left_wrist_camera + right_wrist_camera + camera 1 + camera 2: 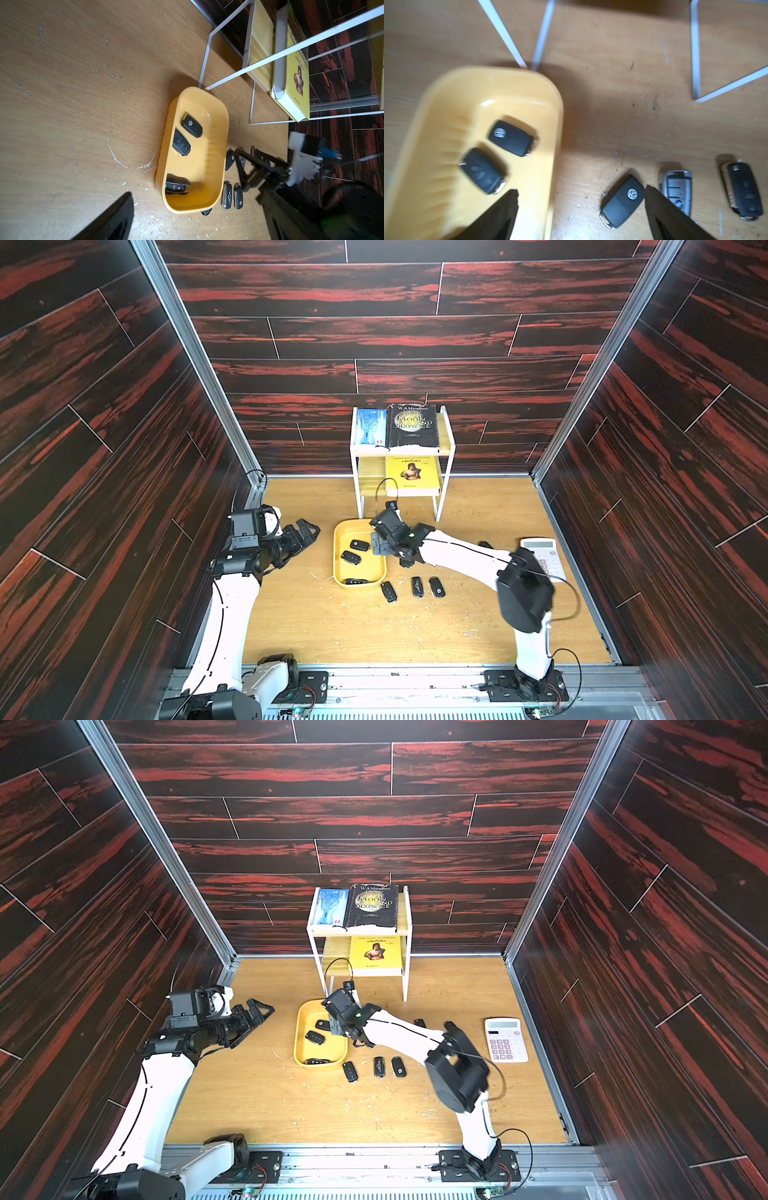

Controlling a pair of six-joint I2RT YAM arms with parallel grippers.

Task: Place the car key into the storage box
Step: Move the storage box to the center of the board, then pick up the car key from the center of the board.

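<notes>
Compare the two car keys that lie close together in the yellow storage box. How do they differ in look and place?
Face: the emblem key lies with its round badge up and shows no buttons; the button key lies with its buttons up.
Place: the emblem key is nearer the end of the storage box beside the white shelf; the button key is nearer the middle.
Shared: both are black and lie flat on the box floor.

black book [412, 425] "Moon and Sixpence", VW key [623, 200]
</notes>
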